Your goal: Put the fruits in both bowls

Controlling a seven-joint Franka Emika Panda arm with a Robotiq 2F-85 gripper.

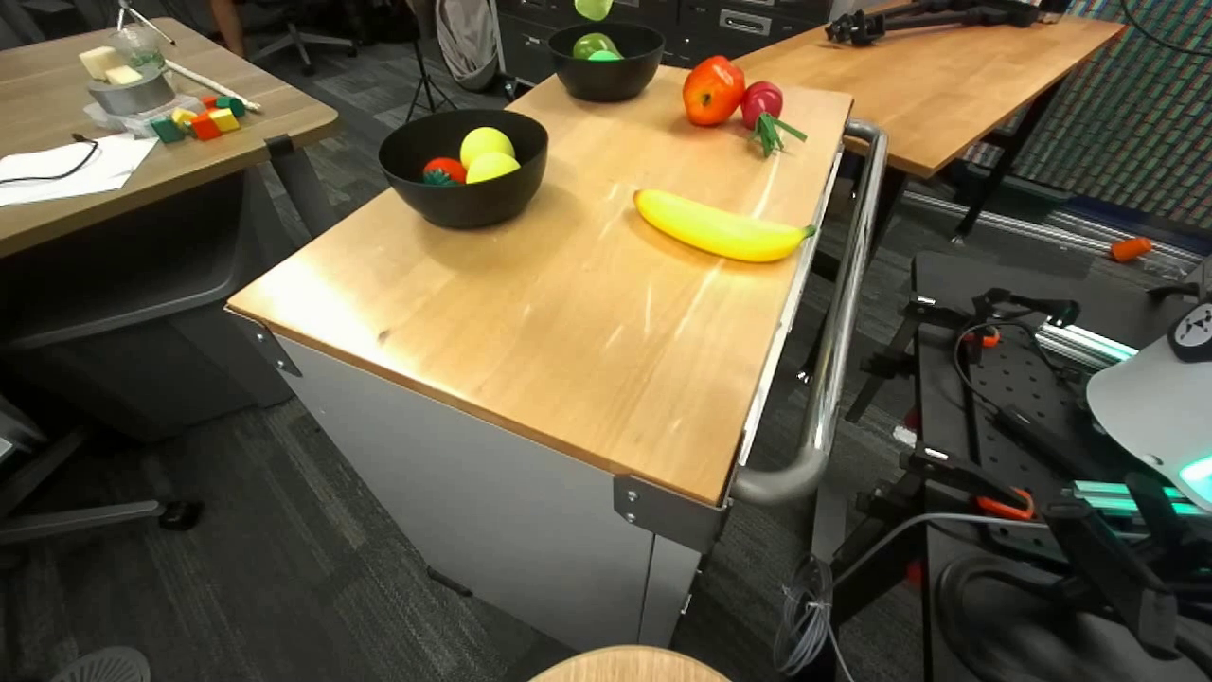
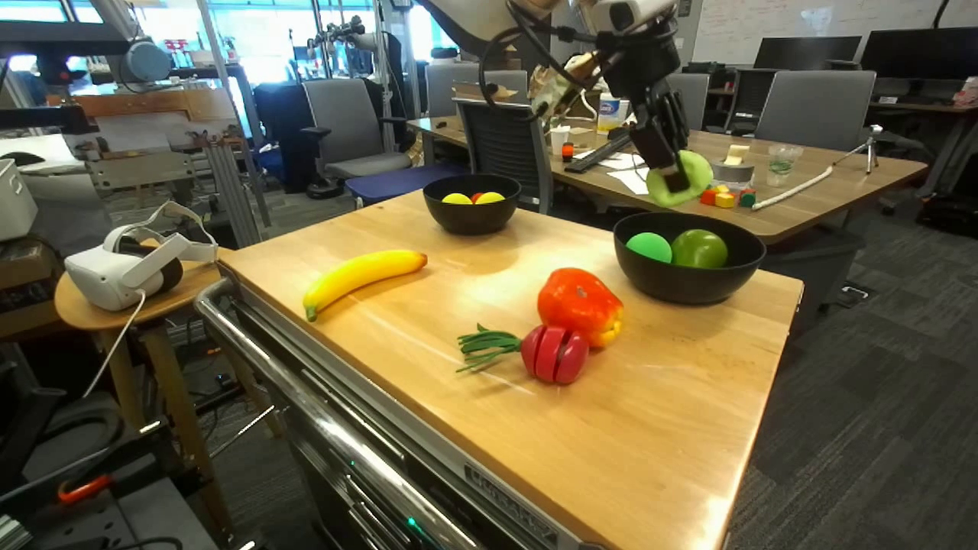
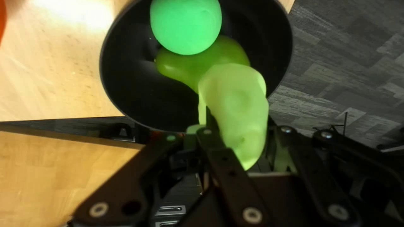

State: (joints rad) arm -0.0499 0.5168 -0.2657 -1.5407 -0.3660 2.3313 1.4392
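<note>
- Nearest the wrist camera, the gripper (image 3: 238,126) was clamped on a light-green fruit (image 3: 235,94); part of that piece projected beyond the jaws.
- That fruit hung above a black bowl (image 2: 680,289), apart from its rim in both exterior views.
- Inside this bowl lay a green pear-shaped piece (image 3: 227,52) and, just beside it, a bright-green ball (image 3: 186,25).
- Another black bowl (image 1: 464,208) contained two yellow-green balls (image 1: 487,145) and a red piece (image 1: 448,168) with a dark-green top.
- Both bowls sat upright on a wooden cart top (image 2: 649,443).
- On the same surface lay a yellow banana (image 2: 363,276), its green stalk end close to the edge beside a metal rail (image 1: 849,284).
- An orange-red pepper (image 2: 578,302) rested near the bowl with the green pieces; a red radish (image 2: 554,355) with green leaves lay next to it. Contact between the two appeared likely, but could not be confirmed.
- Past the cart, a white headset (image 2: 107,271) was set on a wooden stool (image 2: 172,298).
- A neighbouring table (image 1: 294,112) carried a grey roll of tape (image 1: 142,92) and a group of coloured blocks (image 1: 205,126).
</note>
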